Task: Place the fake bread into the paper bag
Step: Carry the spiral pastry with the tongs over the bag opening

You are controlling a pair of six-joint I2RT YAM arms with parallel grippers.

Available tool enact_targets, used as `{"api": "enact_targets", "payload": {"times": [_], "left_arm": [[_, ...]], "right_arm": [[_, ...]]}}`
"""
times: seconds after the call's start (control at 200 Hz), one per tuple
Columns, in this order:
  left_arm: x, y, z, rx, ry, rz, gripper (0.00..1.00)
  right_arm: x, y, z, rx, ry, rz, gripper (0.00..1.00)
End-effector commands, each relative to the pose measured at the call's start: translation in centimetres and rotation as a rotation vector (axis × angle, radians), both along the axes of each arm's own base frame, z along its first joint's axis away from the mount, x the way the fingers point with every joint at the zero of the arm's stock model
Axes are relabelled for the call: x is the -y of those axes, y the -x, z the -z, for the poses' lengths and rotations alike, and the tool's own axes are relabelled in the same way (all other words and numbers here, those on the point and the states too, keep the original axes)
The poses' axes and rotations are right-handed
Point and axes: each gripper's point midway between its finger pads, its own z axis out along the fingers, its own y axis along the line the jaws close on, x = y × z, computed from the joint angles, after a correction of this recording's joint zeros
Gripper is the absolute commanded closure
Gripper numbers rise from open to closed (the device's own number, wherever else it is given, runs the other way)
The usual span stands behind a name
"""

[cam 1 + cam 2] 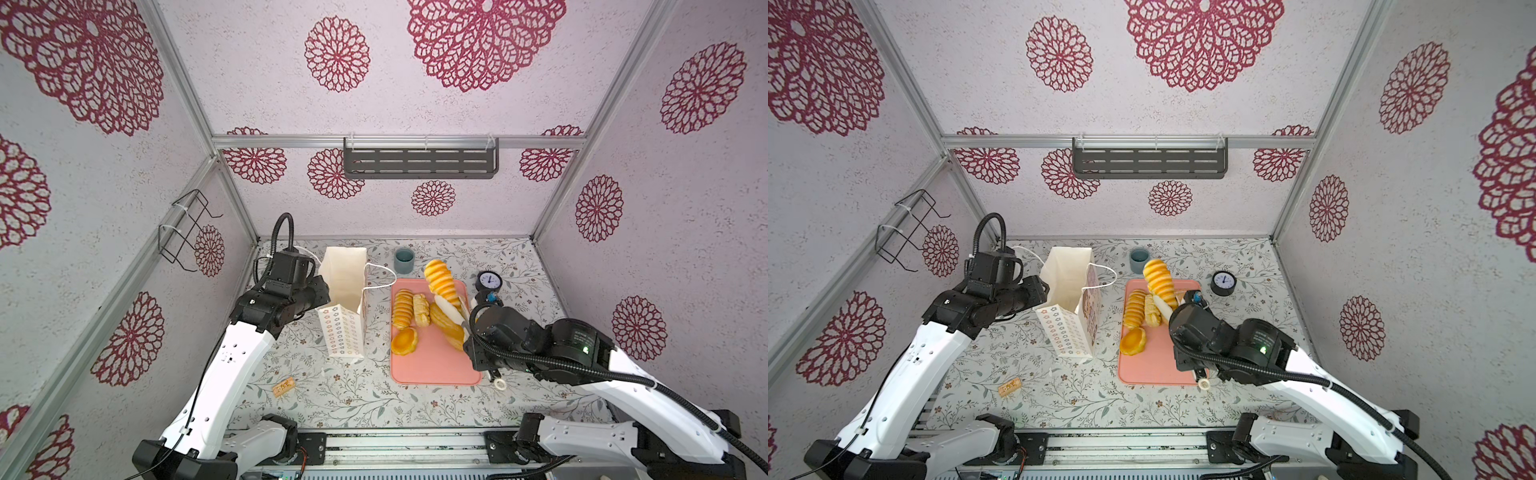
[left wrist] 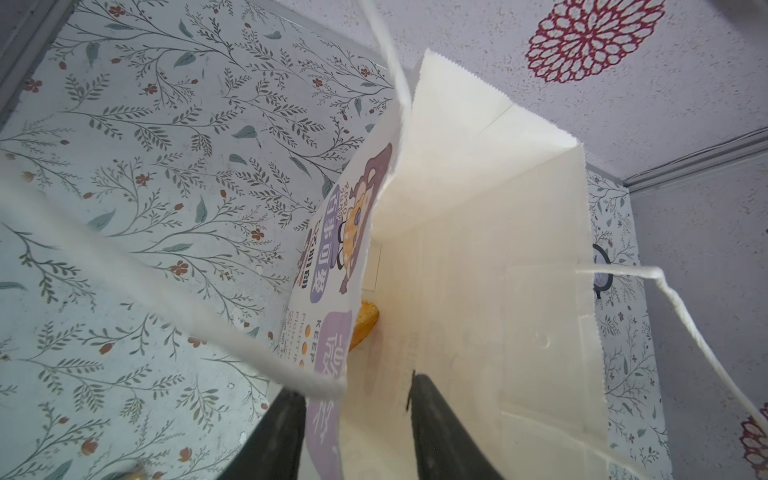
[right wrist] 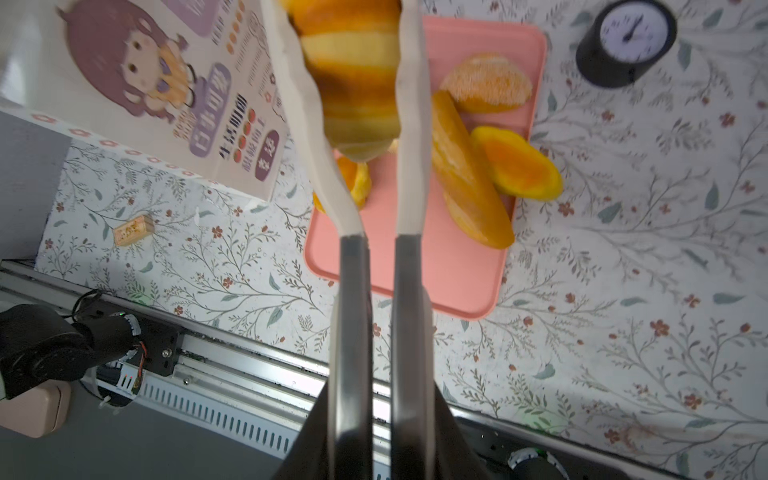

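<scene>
While your right gripper (image 3: 338,16) is closed on the ridged loaf (image 1: 441,279), what the coming move turns on is where the paper bag (image 1: 343,332) lies from it. The bag stands to the left of the loaf, upright with its mouth up, just beside the pink tray (image 1: 436,370). The loaf is held lengthwise between the long white fingers (image 3: 411,124). Its long axis runs on past their tips toward the back wall, raised over the tray's far end. You carry it leftward, and I judge it has to tip end-down to suit the narrow mouth. Mind the cord handle (image 1: 380,275), which loops out on the tray side between loaf and mouth.

Your left gripper (image 2: 353,386) is at the bag's other side. Its dark jaws stand apart, one on each side of the printed broad wall, with a gap showing on the inside; whether they pinch the paper yet I cannot tell. That arm is nearer the bag, and the right arm is nearer the rest of the fake bread (image 1: 404,309), which lies on the tray. An orange piece (image 2: 365,322) seems to sit low inside the bag, though the wall half hides it.
</scene>
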Motion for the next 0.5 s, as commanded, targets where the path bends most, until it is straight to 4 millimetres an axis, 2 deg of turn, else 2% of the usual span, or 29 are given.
{"api": "enact_targets", "payload": {"times": [0.0,0.155,0.235,0.385,0.495], "left_arm": [[-0.2,-0.2,-0.3,0.008,0.013,-0.017,0.62],[-0.2,0.0,-0.2,0.009,0.029,-0.026,0.69],[-0.1,0.1,-0.1,0.008,0.036,-0.026,0.73],[0.0,0.1,0.3,0.001,0.046,-0.031,0.79],[0.1,0.1,0.6,-0.003,0.050,-0.030,0.83]], "right_arm": [[-2.3,-2.9,-4.4,0.153,0.013,-0.074,0.76],[-8.5,-5.3,-7.8,0.218,-0.039,-0.198,0.77],[-10.8,-6.4,-9.0,0.239,-0.048,-0.233,0.76],[-14.0,-8.0,-8.5,0.218,-0.016,-0.271,0.76],[-15.2,-8.5,-7.7,0.193,-0.018,-0.287,0.76]]}}
